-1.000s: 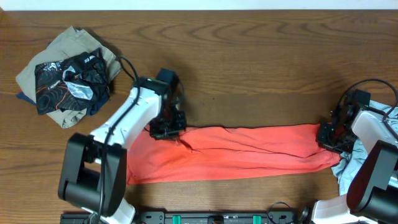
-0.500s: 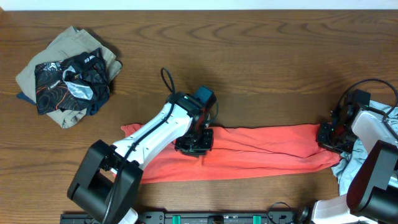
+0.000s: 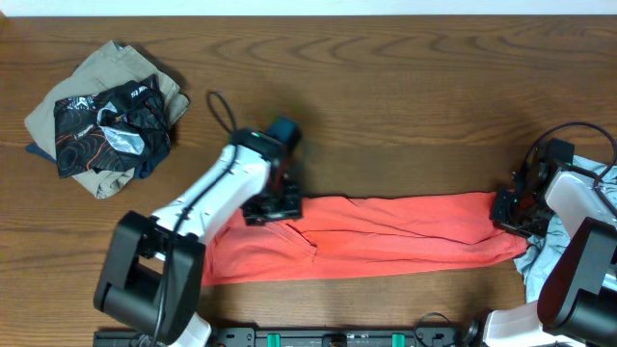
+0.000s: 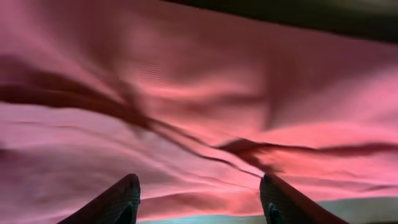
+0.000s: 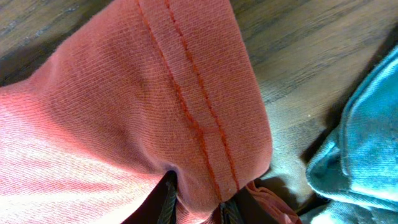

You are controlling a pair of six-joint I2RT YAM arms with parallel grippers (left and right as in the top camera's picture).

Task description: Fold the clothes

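Lying as a long, rumpled band across the lower middle of the overhead frame, the shirt [image 3: 386, 236] stretches from the lower left to the right edge of the counter [image 3: 405, 96]; the left hand [image 3: 273, 204] hangs over the band's upper edge left of centre, its fingers apart with nothing between them and only creased red cloth beneath in the wrist view; the right hand [image 3: 508, 212] is clamped on the stitched hem at the far right end. The main risk, as I judge it, is a poor pinch on the left; deep ridges run under that hand, so closing there may catch one ridge or just the top layer, and a lift would then drag the band askew instead of turning it over. A pull toward the left of the frame while the right end is pinned could stretch the cloth or tear the hem out of the right hand. A blue cloth [image 3: 540, 260] lies touching or just beside the shirt's right end, and any sweep there might gather it into the fold. The pile [image 3: 101, 116] in the upper left is well apart and looks safe; no lettering shows, so which face is up I cannot tell.
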